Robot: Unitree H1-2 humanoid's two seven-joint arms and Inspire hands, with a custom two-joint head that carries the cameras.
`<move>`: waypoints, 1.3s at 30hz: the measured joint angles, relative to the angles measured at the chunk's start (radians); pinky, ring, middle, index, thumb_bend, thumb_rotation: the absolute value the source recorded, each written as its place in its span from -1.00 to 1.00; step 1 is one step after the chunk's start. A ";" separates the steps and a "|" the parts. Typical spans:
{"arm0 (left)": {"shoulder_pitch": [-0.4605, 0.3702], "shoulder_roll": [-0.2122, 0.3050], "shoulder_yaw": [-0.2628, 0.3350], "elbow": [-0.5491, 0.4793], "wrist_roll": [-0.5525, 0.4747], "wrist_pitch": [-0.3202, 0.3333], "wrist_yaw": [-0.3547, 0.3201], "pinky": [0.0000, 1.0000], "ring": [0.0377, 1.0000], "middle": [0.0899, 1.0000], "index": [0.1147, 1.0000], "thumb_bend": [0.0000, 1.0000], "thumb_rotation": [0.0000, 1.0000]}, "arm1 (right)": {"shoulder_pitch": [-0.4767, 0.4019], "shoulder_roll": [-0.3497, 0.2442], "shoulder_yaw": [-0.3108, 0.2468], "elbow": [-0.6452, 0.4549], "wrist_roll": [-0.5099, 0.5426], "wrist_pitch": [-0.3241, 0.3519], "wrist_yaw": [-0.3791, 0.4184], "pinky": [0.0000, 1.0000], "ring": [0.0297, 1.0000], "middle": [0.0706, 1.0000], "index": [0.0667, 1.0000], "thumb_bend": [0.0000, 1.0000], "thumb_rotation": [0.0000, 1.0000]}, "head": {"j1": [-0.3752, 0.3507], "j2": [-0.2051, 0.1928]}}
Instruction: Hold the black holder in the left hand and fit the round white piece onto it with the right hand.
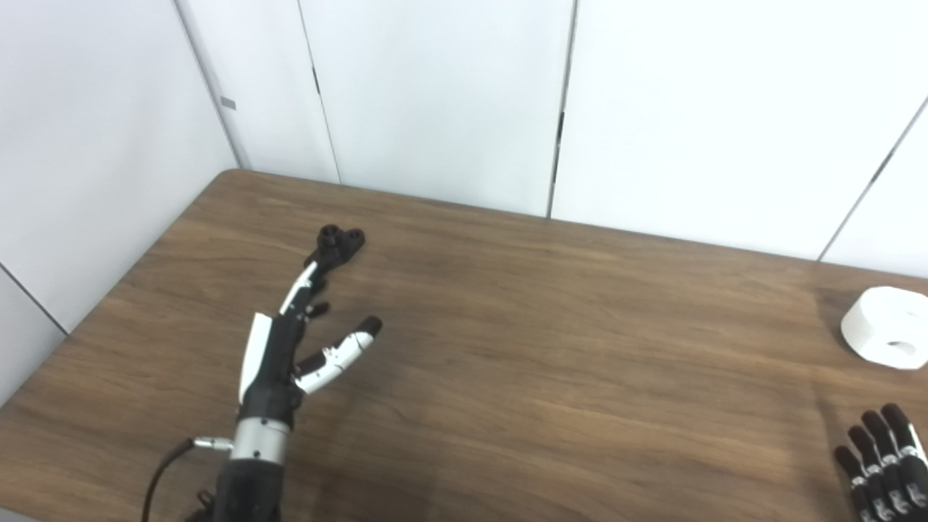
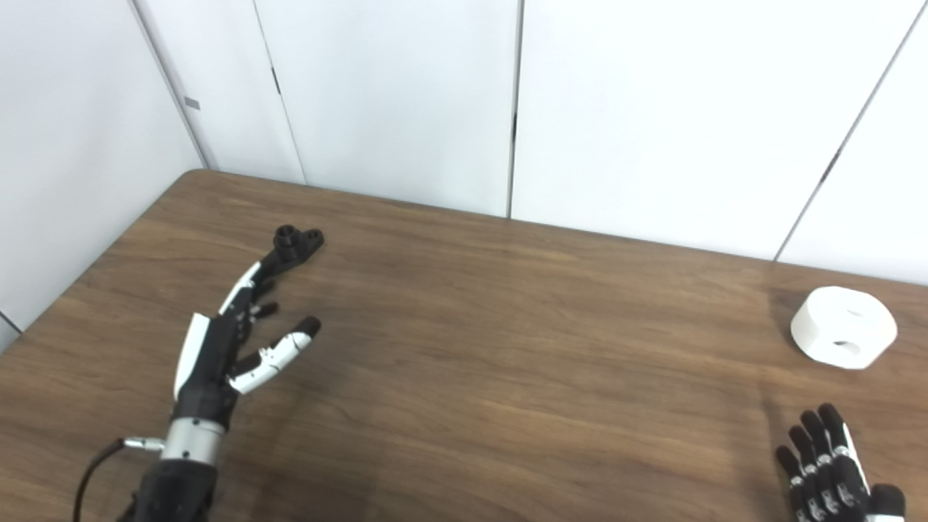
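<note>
Far-left tabletop, holder: black holder [image 1: 339, 241] is lying flat on the wood, w/ its round bosses facing up; nothing is gripping it.
Left hand: left hand [image 1: 286, 341] is reaching toward it, fingers [image 1: 301, 284] stretched straight & spread, thumb out to the side; wide, holding nothing. Fingertips are sitting right at the holder's near edge; can't tell whether touching or just short.
Why that pose: prob. staying wide so fingers & thumb can go around the holder's body before closing.
White piece: round white piece [image 2: 843, 327] is resting far right on the table, well apart from the holder, its holes showing on top & on the near face.
Right hand: right hand [image 2: 830, 471] is sitting low at the bottom-right corner, near the white piece but not touching it; fingers apart, pointing up-table, holding nothing. Seems to be waiting.
Table: table [image 1: 551, 362] is bearing both parts at opposite ends, one per hand's side.
Stage: judging as the very start; neither part is picked up yet.
Next need: left hand closing on the holder w/o nudging it away.
</note>
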 measured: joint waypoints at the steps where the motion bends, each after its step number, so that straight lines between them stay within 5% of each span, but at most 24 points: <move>1: -0.006 0.011 0.008 0.001 0.005 0.007 0.000 0.82 0.92 0.94 0.85 0.58 -0.19 | 0.000 -0.001 0.000 0.000 -0.001 0.000 0.000 1.00 1.00 1.00 1.00 0.39 1.00 | 0.000 0.000; 16: -0.156 0.153 0.051 0.138 0.135 0.113 0.013 0.91 0.97 0.93 0.83 0.69 -0.13 | 0.085 -0.039 0.026 -0.027 0.016 -0.028 -0.012 1.00 1.00 1.00 1.00 0.44 1.00 | 0.005 0.006; 28: -0.274 0.220 -0.006 0.342 0.252 0.120 0.029 0.86 1.00 0.94 0.71 0.79 -0.13 | 0.084 -0.060 0.051 -0.021 0.026 -0.049 -0.044 1.00 1.00 1.00 1.00 0.45 1.00 | 0.008 0.009; 39: -0.369 0.224 -0.072 0.550 0.320 0.119 0.075 0.94 1.00 0.91 0.66 0.89 -0.10 | 0.087 -0.065 0.066 -0.024 0.034 -0.052 -0.061 1.00 1.00 1.00 1.00 0.42 1.00 | -0.005 0.011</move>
